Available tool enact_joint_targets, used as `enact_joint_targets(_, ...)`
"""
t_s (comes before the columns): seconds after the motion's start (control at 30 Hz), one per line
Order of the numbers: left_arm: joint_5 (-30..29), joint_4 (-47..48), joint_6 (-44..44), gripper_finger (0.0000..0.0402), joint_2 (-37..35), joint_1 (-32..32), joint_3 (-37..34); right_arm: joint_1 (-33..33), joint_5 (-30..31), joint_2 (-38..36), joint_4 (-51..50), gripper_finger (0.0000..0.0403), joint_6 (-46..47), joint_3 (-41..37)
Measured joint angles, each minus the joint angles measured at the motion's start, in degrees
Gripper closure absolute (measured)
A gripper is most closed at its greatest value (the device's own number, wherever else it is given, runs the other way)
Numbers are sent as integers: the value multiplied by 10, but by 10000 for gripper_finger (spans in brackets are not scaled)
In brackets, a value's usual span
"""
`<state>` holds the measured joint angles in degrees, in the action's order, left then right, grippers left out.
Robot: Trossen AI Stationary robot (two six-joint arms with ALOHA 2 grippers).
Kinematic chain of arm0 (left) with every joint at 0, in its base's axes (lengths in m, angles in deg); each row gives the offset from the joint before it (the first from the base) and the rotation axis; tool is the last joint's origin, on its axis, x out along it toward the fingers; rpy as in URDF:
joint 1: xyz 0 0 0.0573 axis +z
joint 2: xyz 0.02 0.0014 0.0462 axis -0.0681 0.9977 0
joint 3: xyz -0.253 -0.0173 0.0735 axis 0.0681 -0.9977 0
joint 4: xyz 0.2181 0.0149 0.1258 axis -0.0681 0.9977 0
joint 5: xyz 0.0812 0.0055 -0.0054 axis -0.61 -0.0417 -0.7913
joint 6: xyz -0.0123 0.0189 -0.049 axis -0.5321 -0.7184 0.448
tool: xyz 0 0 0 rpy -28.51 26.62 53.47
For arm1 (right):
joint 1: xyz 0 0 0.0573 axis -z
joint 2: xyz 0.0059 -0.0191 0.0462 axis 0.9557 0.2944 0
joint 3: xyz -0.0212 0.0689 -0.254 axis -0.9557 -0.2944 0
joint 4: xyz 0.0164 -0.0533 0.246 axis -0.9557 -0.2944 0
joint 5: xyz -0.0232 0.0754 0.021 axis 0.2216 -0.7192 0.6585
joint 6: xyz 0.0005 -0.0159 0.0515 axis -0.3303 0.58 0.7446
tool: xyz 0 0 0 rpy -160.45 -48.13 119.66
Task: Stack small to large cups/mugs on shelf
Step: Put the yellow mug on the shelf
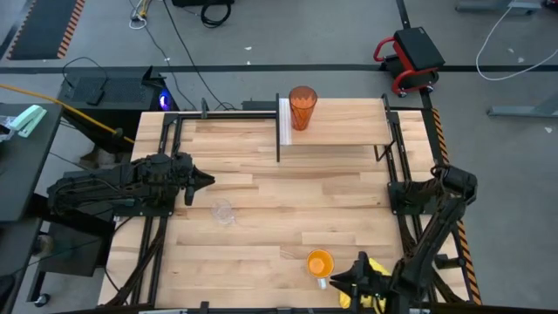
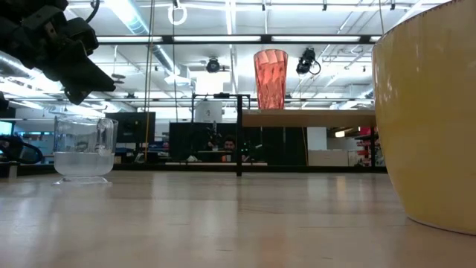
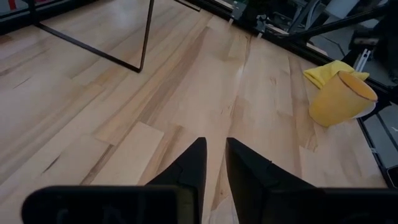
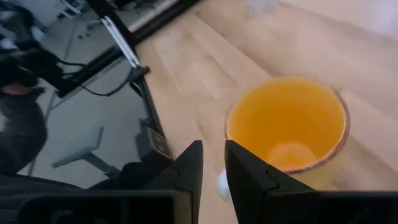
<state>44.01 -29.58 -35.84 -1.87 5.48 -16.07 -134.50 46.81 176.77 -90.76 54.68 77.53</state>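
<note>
**Me:** Right claw (image 4: 211, 163) sits just beside the orange cup (image 1: 320, 262) at the near edge of the desk (image 1: 288, 201), fingers nearly together, gripping nothing. Left claw (image 3: 213, 163) hangs above the desk near the small glass (image 1: 223, 211), fingers also narrow, empty.

**Checker:** Where are the cups?

**Me:** Tall tumbler (image 1: 301, 107) is already upright on the shelf (image 1: 349, 122), near its white end panel. Orange cup is upright on the desk, with the yellow cloth (image 1: 377, 277) close to its right. Glass stands alone on the open desk, well apart from both.

**Checker:** Risks?

**Me:** My guess, the orange cup goes next. My right fingers are too narrow to straddle its rim; if I push in without opening, I knock it toward the desk edge, which is close. The wrist view shows the floor right beside the cup, so a tip there likely means a drop.

**Checker:** Cloth a problem?

**Me:** Possibly. It lies near the cup and under my arm, so it could snag a finger or drag along.

**Checker:** And the glass?

**Me:** Clear and hard to see from above, so the grasp could land off centre and skid it. Looks slippery too.

**Checker:** Shelf side?

**Me:** Tumbler is tall and narrow. Lowering a cup into it off line could topple it off the shelf.
</note>
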Motion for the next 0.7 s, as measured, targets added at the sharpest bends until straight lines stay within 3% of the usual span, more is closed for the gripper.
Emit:
enact_joint_targets(0.2, 0, 0, 0, 329, 0, 0, 0, 23, -46, 28, -1, 328, 28, 0)
enact_joint_targets(0.7, 0, 0, 0, 333, 0, 0, 0, 31, -73, 37, -16, 328, 29, 0)
